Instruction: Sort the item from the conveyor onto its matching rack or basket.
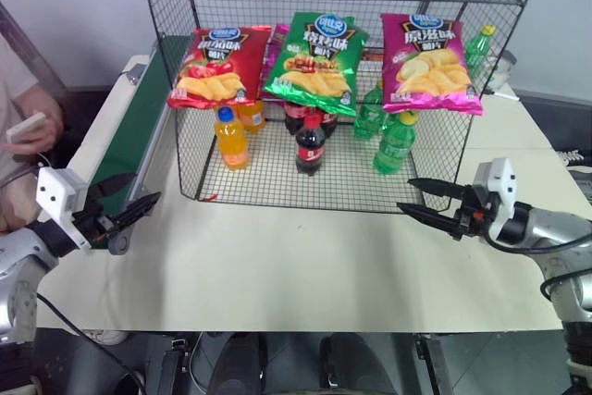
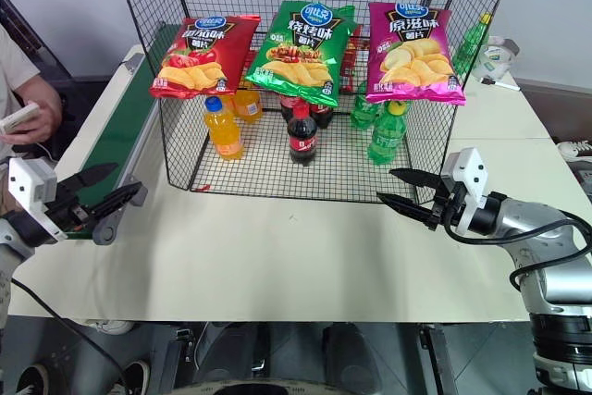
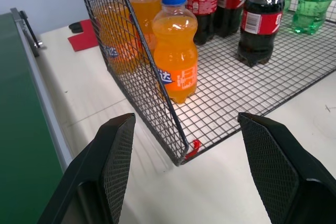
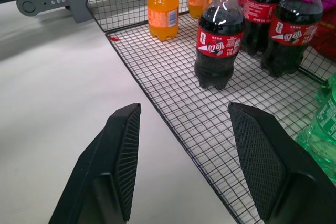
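Note:
The green chip bag [image 1: 317,62] lies on the middle tier of the black wire rack [image 1: 277,184], between a red bag and a magenta one. The dark-green conveyor [image 1: 125,145] runs along the table's left side, and the stretch of belt in view carries nothing. My left gripper [image 1: 143,189] hovers open and empty by the conveyor's near end, pointing toward the rack's front left corner [image 3: 181,153]. My right gripper [image 1: 405,194] is open and empty too, hanging over the table just in front of the rack's right part, its fingers [image 4: 122,150] aimed at the bottom tier.
A red chip bag [image 1: 219,67] and a magenta chip bag [image 1: 427,62] flank the green one. Orange soda bottles [image 1: 231,136], cola bottles [image 1: 310,145] and green bottles [image 1: 395,143] stand on the bottom tier. A person's hand [image 1: 32,127] holds a phone at the far left.

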You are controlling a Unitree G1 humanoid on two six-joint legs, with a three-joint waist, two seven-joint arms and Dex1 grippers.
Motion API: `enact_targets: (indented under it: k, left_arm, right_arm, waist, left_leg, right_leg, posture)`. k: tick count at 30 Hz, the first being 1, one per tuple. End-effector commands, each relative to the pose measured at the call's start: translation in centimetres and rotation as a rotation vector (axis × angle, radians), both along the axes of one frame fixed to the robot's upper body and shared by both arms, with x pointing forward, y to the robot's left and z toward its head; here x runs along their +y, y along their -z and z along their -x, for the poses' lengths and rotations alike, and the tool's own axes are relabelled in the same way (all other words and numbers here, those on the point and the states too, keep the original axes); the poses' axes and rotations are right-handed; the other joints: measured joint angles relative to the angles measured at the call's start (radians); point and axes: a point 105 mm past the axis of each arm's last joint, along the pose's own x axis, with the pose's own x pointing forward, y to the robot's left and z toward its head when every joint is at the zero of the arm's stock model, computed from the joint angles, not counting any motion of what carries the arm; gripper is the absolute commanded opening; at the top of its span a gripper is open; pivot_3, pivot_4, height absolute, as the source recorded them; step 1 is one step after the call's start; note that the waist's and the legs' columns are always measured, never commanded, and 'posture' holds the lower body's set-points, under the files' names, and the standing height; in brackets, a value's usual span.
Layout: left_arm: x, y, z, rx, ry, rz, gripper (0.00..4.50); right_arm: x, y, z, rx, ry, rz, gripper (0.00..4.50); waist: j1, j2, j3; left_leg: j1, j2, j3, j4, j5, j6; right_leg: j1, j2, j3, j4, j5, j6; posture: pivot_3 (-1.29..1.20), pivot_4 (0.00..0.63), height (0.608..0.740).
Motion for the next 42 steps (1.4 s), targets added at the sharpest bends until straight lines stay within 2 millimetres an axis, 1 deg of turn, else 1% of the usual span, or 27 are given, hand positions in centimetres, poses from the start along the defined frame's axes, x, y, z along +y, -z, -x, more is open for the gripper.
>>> enact_targets:
  k: [1, 7, 14, 30, 35, 42]
  left_arm:
    - [0.3, -1.5, 0.2, -0.066, 0.015, -0.004, 3.33]
    - [0.4, -1.6, 0.0, -0.066, 0.026, -0.010, 3.33]
    - [0.5, -1.6, -0.4, -0.076, 0.041, -0.014, 3.33]
    - [-0.3, -1.5, -2.2, -0.108, 0.074, -0.005, 3.33]
    - [-0.4, -1.6, -2.1, -0.115, 0.082, 0.000, 3.33]
    - [-1.0, -0.8, -1.8, -0.100, 0.092, 0.013, 3.33]
  right_arm:
    - [0.2, -0.6, -0.1, -0.043, -0.017, 0.006, 2.73]
    - [0.4, -0.3, -0.3, -0.052, -0.021, 0.016, 2.73]
    - [0.5, 0.1, -0.1, -0.055, -0.024, 0.021, 2.73]
    - [0.2, 0.0, -0.3, -0.080, -0.005, 0.025, 2.73]
    - [0.2, 0.3, 0.0, -0.073, -0.010, 0.034, 2.73]
    - [0.1, 0.5, 0.1, -0.066, -0.016, 0.043, 2.73]
  waist:
    - [0.000, 0.000, 0.000]
    - [0.001, 0.000, 0.000]
    - [0.001, 0.000, 0.000]
    - [0.001, 0.000, 0.000]
    - [0.001, 0.000, 0.000]
    - [0.000, 0.000, 0.000]
  left_leg:
    - [0.000, 0.000, 0.000, 0.000, 0.000, 0.000]
    - [0.000, 0.000, 0.000, 0.000, 0.000, 0.000]
    - [0.000, 0.000, 0.000, 0.001, 0.000, 0.000]
    - [0.000, 0.000, 0.000, 0.009, -0.001, 0.001]
    - [0.000, 0.000, 0.000, 0.009, -0.001, 0.001]
    - [0.000, 0.000, 0.000, 0.010, -0.001, 0.001]
  right_leg:
    - [0.000, 0.000, 0.000, 0.000, 0.000, 0.000]
    - [0.000, 0.000, 0.000, 0.000, 0.000, 0.000]
    - [0.000, 0.000, 0.000, 0.001, 0.000, 0.000]
    - [0.000, 0.001, 0.000, 0.008, 0.000, 0.000]
    - [0.000, 0.001, 0.000, 0.008, 0.000, 0.000]
    - [0.000, 0.001, 0.000, 0.009, 0.000, 0.000]
  posture:
    - [0.00, 0.150, 0.739]
    - [0.00, 0.150, 0.739]
    - [0.00, 0.150, 0.739]
    - [0.00, 0.150, 0.739]
    - [0.00, 0.150, 0.739]
    - [0.00, 0.150, 0.739]
